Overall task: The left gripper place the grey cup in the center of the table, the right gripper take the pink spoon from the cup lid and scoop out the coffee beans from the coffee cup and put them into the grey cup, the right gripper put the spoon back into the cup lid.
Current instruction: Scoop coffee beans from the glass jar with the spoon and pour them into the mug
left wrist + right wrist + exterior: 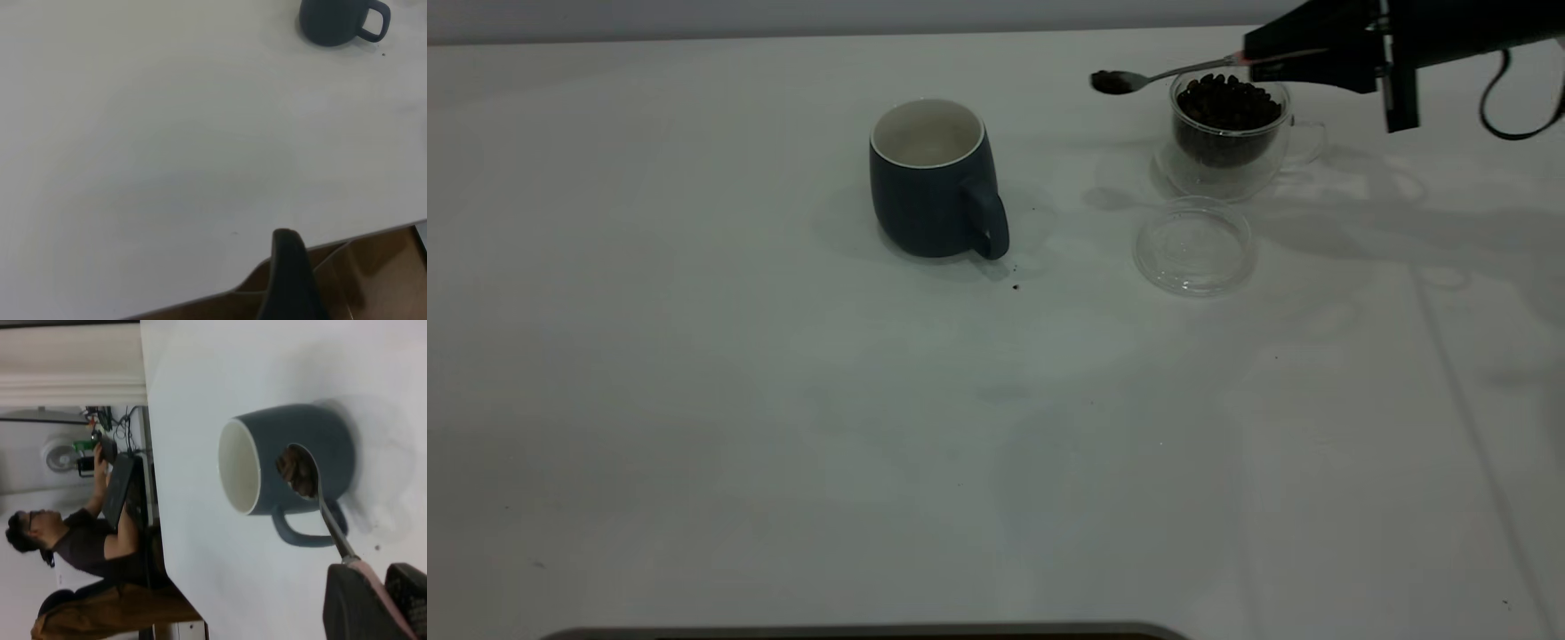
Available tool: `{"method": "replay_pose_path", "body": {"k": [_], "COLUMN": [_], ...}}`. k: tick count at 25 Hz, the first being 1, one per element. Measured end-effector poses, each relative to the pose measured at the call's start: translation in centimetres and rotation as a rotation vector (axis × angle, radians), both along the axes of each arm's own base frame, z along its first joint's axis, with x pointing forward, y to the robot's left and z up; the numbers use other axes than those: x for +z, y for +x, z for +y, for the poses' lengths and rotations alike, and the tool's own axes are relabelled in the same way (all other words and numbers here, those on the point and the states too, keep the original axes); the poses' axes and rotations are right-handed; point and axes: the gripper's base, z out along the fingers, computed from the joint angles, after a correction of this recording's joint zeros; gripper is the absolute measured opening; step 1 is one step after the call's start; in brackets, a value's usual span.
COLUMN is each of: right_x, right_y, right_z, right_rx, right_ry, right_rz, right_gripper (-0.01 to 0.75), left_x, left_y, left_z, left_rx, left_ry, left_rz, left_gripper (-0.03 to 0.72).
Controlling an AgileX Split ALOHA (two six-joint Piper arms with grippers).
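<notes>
The grey cup (929, 191) stands upright mid-table, handle toward the front right, white inside; it also shows in the left wrist view (333, 20) and the right wrist view (300, 443). My right gripper (1252, 55) is shut on the pink handle of the spoon (1174, 71), held level in the air. The spoon bowl carries coffee beans and hangs just left of the glass coffee cup (1227, 133), which is full of beans. In the right wrist view the spoon (300, 470) lines up with the grey cup, gripper (377, 573) behind it. The clear cup lid (1193, 246) lies empty. My left gripper (288, 267) hangs off the table's edge.
A loose bean crumb (1016, 286) lies in front of the grey cup. A person (80, 533) sits at a desk beyond the table's far edge in the right wrist view. The table edge (200, 300) runs close to the left gripper.
</notes>
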Motion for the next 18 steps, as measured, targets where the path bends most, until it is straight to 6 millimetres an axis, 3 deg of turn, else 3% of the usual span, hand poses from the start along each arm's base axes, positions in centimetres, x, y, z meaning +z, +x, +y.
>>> {"method": "replay_pose_path", "body": {"k": [18], "right_x": [0.8], "right_y": [-0.4], "right_z": [8.3], "right_rx": [0.054], "right_ry": [0.105], "right_rz": [0.013], "right_gripper": [0.092], "left_x": [0.0], "left_y": [0.0], "left_z": [0.0], "left_rx": [0.000], "left_ry": [0.000], "left_rz": [0.000], "left_gripper": [0.565]}}
